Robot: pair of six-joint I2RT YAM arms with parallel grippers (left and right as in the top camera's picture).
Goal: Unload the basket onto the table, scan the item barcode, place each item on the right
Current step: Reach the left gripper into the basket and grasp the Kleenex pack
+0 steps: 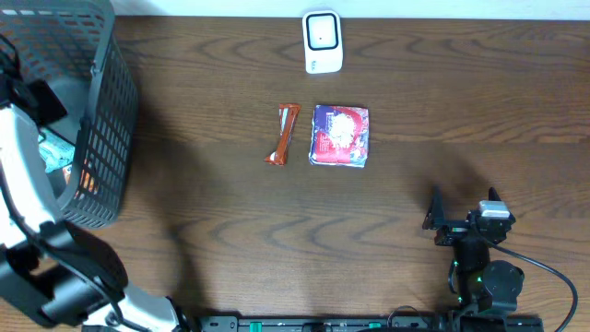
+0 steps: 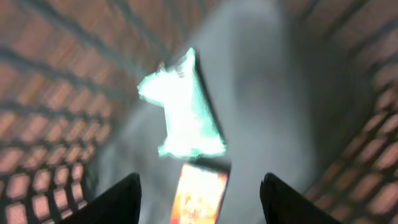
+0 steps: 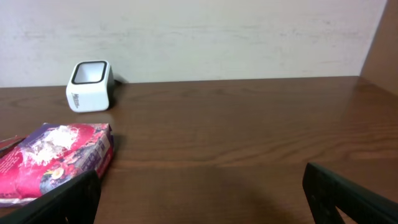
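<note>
We're watching the left claw point(image 2: 200, 186) down inside the grey mesh plastic basket point(image 1: 101, 111). Its jaws are standing partly apart and gripping nothing. A blurred orange packet point(image 2: 199, 199) is lying between the two fingers point(image 2: 115, 202), and we can't tell whether it is touching them. Just beyond it, a pale teal-white crinkled packet point(image 2: 183, 112) is lying on the basket floor.

The right claw point(image 3: 200, 180) is gaping wide above the dark wooden worktop point(image 1: 461, 111), holding nothing.

On the worktop we're counting one white box-shaped barcode scanner point(image 1: 322, 41), one orange-brown wrapped snack bar point(image 1: 283, 134) and one purple-and-red foil packet point(image 1: 340, 135). The bar and the foil packet are lying side by side, not touching. In the basket, two packets are showing.

The scanner is carrying a small mark on its side, too small to read, and the packets' print is blurring out.
</note>
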